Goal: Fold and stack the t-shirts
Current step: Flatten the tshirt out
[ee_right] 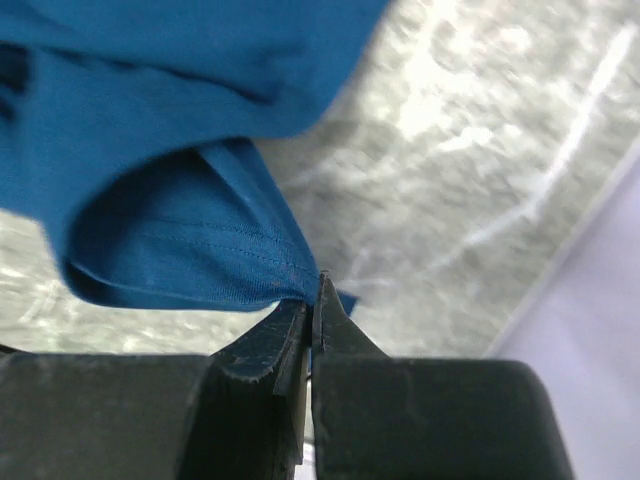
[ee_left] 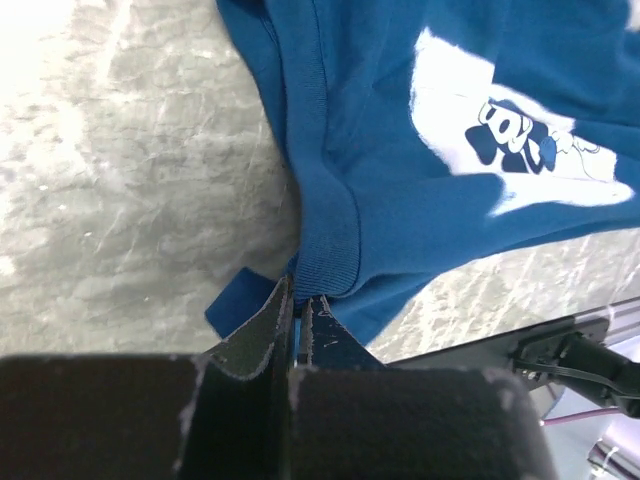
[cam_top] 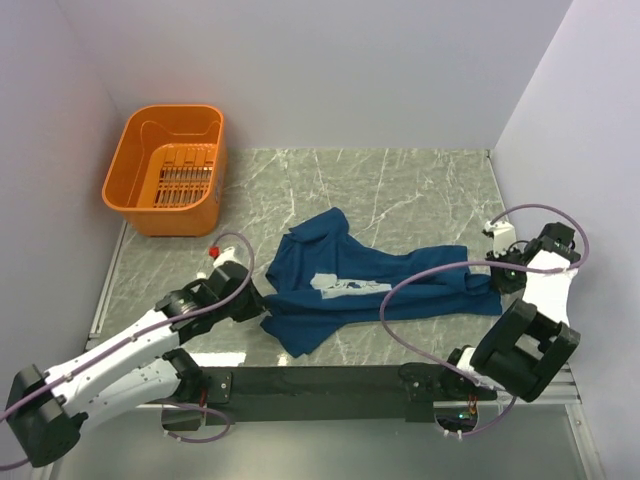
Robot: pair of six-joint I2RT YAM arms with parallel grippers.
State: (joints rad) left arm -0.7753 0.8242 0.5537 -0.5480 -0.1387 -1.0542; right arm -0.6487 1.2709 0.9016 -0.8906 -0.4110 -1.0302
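Observation:
One navy-blue t-shirt (cam_top: pixel 350 285) lies crumpled and stretched across the middle of the marble table, its pale chest print (cam_top: pixel 340 288) partly showing. My left gripper (cam_top: pixel 252 300) is shut on the shirt's ribbed collar at its left end; the left wrist view shows the collar (ee_left: pixel 325 250) pinched between the jaws (ee_left: pixel 298 300) and the print (ee_left: pixel 520 140) beyond. My right gripper (cam_top: pixel 497 268) is shut on a hemmed edge at the shirt's right end; the right wrist view shows the fabric (ee_right: pixel 190 240) held at the jaw tips (ee_right: pixel 312 300).
An orange plastic basket (cam_top: pixel 165 170) stands at the back left of the table. White walls close in on the left, back and right. A dark base rail (cam_top: pixel 320 385) runs along the near edge. Purple cables loop over both arms.

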